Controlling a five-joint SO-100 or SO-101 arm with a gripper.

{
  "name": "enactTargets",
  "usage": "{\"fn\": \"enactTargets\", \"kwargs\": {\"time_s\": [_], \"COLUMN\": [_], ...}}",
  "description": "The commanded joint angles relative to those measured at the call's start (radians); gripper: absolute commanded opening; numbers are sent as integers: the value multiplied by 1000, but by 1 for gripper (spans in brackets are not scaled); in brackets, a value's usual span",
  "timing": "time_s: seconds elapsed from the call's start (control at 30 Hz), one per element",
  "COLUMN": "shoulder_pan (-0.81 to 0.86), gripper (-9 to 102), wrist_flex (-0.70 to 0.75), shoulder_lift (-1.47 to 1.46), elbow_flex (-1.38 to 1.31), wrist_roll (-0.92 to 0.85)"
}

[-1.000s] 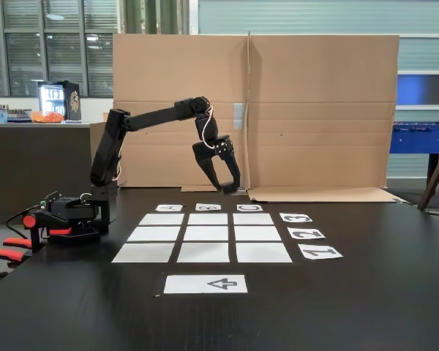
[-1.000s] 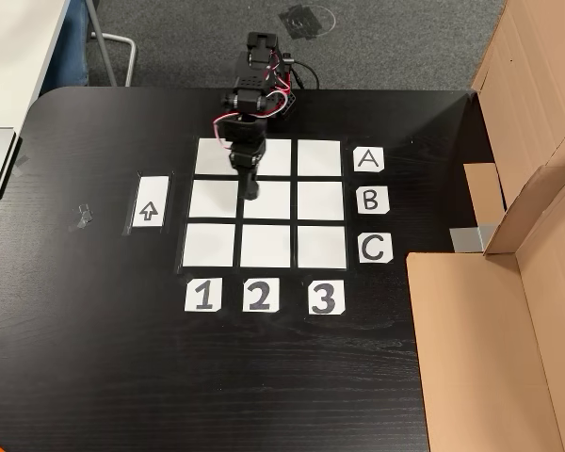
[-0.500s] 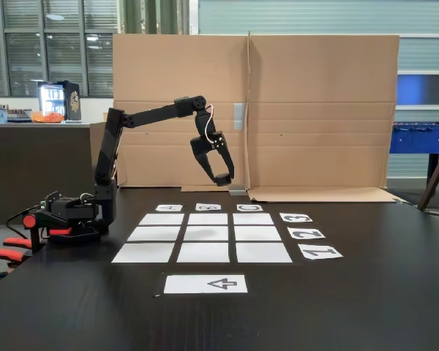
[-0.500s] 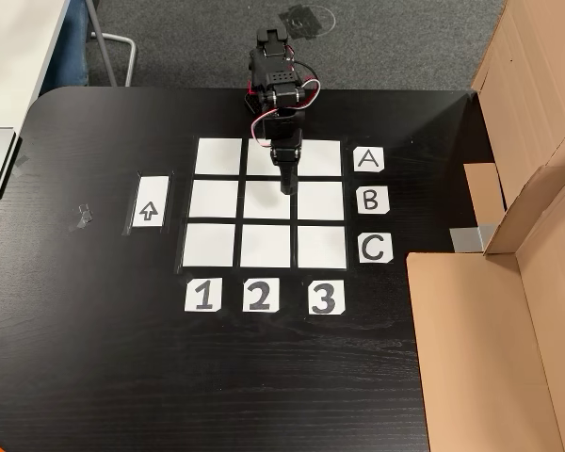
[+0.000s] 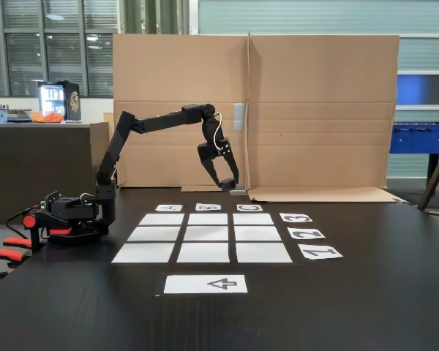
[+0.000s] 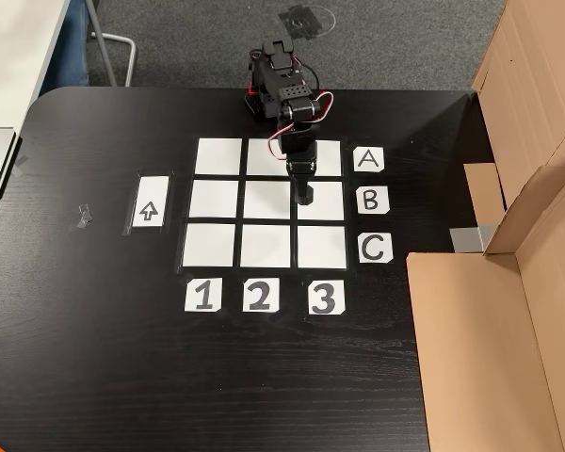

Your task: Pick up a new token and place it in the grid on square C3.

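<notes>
The grid (image 6: 215, 201) (image 5: 154, 234) of white paper cells lies on the black table. Square C3 (image 6: 321, 247) (image 5: 253, 219) is the corner cell by the "C" card (image 6: 375, 248) and the "3" card (image 6: 325, 298); it is bare. My gripper (image 6: 305, 198) (image 5: 226, 183) hangs well above the table, over the seam between the middle row's centre and right cells in a fixed view from above. Its fingers are drawn together on a small dark piece at the tips, which looks like the token (image 5: 227, 185). It is black on black and hard to make out.
A white sheet with an arrow (image 6: 148, 211) (image 5: 205, 284) lies beside the grid. A cardboard wall (image 5: 314, 110) (image 6: 508, 311) stands behind and to one side. The arm's base (image 5: 66, 219) (image 6: 278, 75) sits at the table edge. A scrap of tape (image 6: 80, 217) lies apart.
The arm has swung from above the middle column toward column 3, to the right in the view from above. The gripper has stayed raised and shut.
</notes>
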Motion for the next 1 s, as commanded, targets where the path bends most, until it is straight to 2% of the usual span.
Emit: {"fn": "enactTargets", "kwargs": {"time_s": [0.0, 0.53, 0.97], "shoulder_pan": [-11, 2, -3], "gripper": [0, 0, 0], "wrist_flex": [-11, -25, -61], "shoulder_lift": [-51, -301, -414], "elbow_flex": [-87, -333, -426], "wrist_roll": [9, 8, 8]}}
